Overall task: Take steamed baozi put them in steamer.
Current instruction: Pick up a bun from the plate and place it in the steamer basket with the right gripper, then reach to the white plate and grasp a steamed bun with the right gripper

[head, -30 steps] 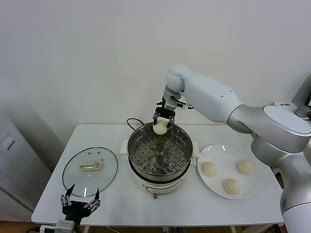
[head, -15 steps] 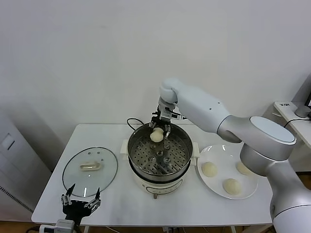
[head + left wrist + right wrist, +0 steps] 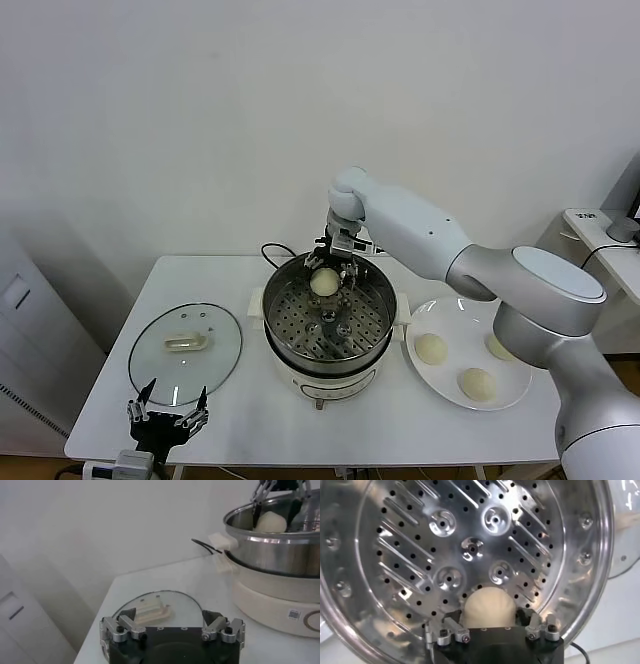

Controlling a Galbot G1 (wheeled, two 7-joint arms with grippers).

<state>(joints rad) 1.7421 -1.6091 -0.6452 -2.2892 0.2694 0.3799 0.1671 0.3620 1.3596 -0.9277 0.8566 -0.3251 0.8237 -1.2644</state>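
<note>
Stage: first of four steamed baozi is being set down in the steamer (image 3: pixel 328 318); by my reading, release is already under way.
Right end effector (image 3: pixel 329 271): over the far part of the steamer, just inside the rim, letting go of a baozi (image 3: pixel 323 283) between its fingers.
Released baozi: between the spread fingers, directly below the right end effector; the right wrist view shows it (image 3: pixel 488 608) on the perforated basket floor, off-centre and nearer the wall than the middle.
Key relation: the basket floor lies straight beneath the bun, so the coming move looks like a lift of the open gripper, with no sideways travel needed. The bun already touches the floor.
Steamer: shiny steel pot on a white base, at the middle of the surface (image 3: pixel 240 410), basket otherwise bare of buns.
Remaining baozi: three on the white plate (image 3: pixel 445 388) right of the steamer, one nearer the steamer (image 3: pixel 430 348), one to the far right (image 3: pixel 502 344), one nearest the front edge (image 3: pixel 477 383).
Nearer arm: the right, since the plate lies on its side.
Left end effector (image 3: pixel 166 421): parked low at the near left edge of the surface, fingers spread and holding nothing, just in front of the glass lid (image 3: pixel 186 346).
Risk: a soft bun may cling to one finger as they part.
</note>
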